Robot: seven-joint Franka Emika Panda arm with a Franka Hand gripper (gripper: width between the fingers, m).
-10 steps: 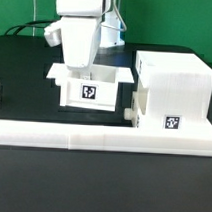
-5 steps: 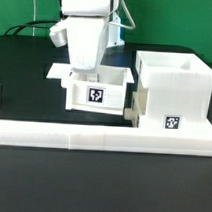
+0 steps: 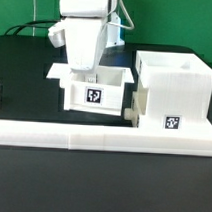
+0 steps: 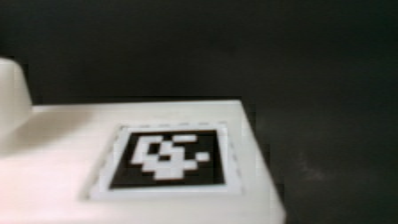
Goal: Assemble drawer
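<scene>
Your arm's fingers (image 3: pixel 83 71) reach down into the small white open-top plastic tray (image 3: pixel 92 94); their spread can't be told. Tall white boxy shell (image 3: pixel 173 92) sits just beside, at three o'clock.

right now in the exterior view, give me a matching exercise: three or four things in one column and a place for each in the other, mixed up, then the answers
Things:
1. small tray
2. tall shell
3. long white rail
4. arm

Places:
A. across the middle of the black table
B. at the exterior view's right, behind the rail
C. directly above the small tray, reaching down into it
D. beside the tall shell, on the exterior view's left of it

Pairs: 1-D, 2-B, 3-A, 4-C
</scene>
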